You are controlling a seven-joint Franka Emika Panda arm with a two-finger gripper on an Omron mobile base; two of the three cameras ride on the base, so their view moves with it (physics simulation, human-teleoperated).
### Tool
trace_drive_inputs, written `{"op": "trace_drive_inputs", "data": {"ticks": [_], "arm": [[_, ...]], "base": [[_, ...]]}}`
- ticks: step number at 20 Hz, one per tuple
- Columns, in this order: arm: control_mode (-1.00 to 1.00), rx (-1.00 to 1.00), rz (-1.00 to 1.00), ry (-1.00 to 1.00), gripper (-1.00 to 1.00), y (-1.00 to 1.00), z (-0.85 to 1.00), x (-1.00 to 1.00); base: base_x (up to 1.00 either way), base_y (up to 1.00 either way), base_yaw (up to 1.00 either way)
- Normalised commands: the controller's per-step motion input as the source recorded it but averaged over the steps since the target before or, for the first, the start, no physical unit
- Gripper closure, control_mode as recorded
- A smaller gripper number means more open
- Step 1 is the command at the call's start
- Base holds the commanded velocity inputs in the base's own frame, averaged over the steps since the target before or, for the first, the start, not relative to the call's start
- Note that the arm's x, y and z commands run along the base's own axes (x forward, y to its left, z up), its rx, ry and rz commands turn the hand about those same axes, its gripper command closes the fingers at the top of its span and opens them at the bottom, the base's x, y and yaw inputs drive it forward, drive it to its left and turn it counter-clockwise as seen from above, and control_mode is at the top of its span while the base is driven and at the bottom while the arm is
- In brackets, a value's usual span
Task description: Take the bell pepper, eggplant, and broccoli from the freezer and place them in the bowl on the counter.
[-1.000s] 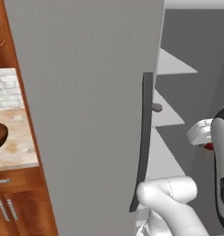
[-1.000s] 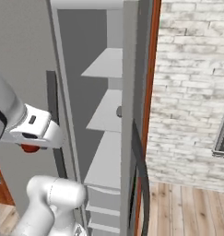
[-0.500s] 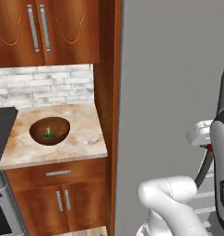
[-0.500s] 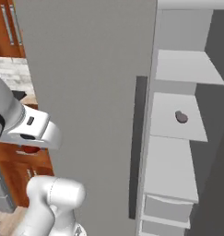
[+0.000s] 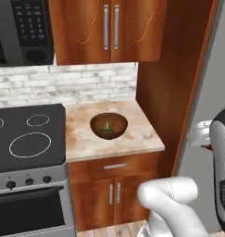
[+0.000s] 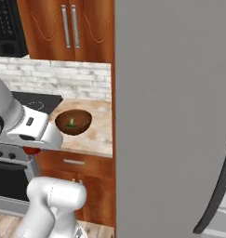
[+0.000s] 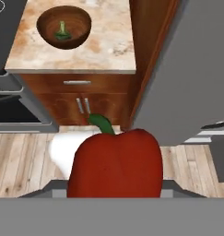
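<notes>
I have the bell pepper [image 7: 114, 163] clamped in the gripper [image 7: 114, 196]; in the hand view it sits directly ahead of the jaws, red and glossy, green stem pointing away from me; the finger tips themselves are hidden behind it. In the right base view a sliver of red shows just under the white hand [image 6: 31, 149]. Beyond the pepper and off to the upper left of the tool lies the counter [image 7: 109, 41], with the bowl [image 7: 64, 26] resting on it, well apart from the gripper; the broccoli [image 7: 62, 32] lies inside the bowl's hollow. To the tool's right stands the freezer [image 7: 196, 83], its grey door face close beside the hand; left of the counter is the black stove top [image 5: 28, 136]. I see no eggplant from here.
</notes>
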Motion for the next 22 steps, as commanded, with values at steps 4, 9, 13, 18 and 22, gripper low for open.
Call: {"op": "trace_drive_inputs", "data": {"ticks": [4, 9, 13, 18, 22], "arm": [[1.00, 0.00, 0.00, 0.00, 1.00, 0.00, 0.00, 0.00], [1.00, 0.00, 0.00, 0.00, 1.00, 0.00, 0.00, 0.00], [1.00, 0.00, 0.00, 0.00, 1.00, 0.00, 0.00, 0.00], [1.00, 0.00, 0.00, 0.00, 1.00, 0.00, 0.00, 0.00], [1.00, 0.00, 0.00, 0.00, 1.00, 0.00, 0.00, 0.00]], "base": [[0.31, 0.74, 0.00], [0.48, 0.42, 0.00], [0.39, -0.13, 0.00], [0.40, -0.10, 0.00], [0.56, 0.00, 0.00]]}}
